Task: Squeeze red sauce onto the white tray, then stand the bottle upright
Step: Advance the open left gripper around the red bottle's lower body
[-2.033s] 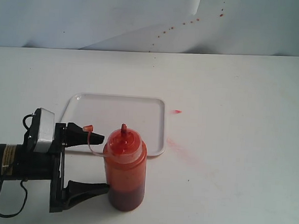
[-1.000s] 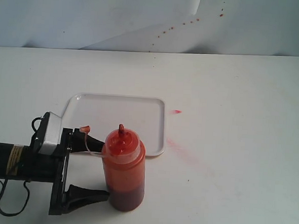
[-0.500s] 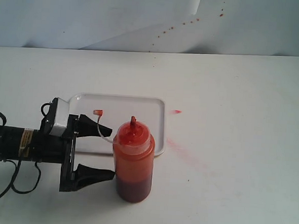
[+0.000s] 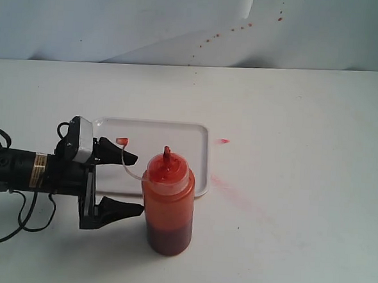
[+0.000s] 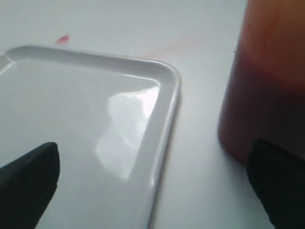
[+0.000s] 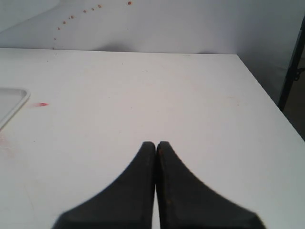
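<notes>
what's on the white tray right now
No red drops show on the white tray; its visible surface looks bare. The near edge is partly covered by the bottle and the open left gripper.

A white table (image 4: pixel 305 123) carried a small red fleck (image 4: pixel 223 141) and a faint pink smear (image 4: pixel 228 185). Reddish specks (image 4: pixel 216 35) dotted the pale backdrop (image 4: pixel 87 20).

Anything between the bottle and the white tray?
Nothing: only bare table separates the bottle from the white tray, clearest in the left wrist view.
</notes>
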Motion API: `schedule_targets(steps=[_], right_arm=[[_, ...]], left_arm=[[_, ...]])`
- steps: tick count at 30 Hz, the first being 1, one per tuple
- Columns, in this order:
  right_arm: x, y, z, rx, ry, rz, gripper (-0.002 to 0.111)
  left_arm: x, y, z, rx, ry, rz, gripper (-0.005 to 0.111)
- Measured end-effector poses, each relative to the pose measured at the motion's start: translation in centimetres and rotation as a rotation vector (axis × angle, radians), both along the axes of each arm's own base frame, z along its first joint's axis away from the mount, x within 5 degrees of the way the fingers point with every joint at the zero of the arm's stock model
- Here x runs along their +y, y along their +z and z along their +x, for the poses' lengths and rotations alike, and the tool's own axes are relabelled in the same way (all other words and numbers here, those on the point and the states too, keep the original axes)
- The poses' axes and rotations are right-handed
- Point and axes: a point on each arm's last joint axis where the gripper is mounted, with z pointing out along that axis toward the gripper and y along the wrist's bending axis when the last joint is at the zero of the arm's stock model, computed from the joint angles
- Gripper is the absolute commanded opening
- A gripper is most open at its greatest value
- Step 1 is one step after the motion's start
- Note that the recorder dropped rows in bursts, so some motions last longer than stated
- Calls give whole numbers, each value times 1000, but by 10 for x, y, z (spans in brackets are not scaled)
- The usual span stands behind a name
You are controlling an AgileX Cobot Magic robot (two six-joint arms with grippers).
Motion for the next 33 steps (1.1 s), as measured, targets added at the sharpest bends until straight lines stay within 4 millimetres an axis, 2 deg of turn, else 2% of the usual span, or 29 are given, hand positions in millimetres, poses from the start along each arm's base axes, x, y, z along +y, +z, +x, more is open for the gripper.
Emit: schedule_targets(steps=[9, 15, 21, 26, 33], right_arm=[[0, 0, 0, 0, 0, 0, 0], [0, 0, 0, 0, 0, 0, 0], [0, 0, 0, 0, 0, 0, 0], [0, 0, 0, 0, 0, 0, 0], [0, 0, 0, 0, 0, 0, 0]], left_arm=[[4, 4, 16, 5, 203, -51, 104], [5, 5, 20, 31, 256, -81, 104], [4, 3, 11, 96, 180, -68, 104], [14, 4, 2, 194, 99, -77, 104], [14, 10, -15, 221, -98, -111, 104]])
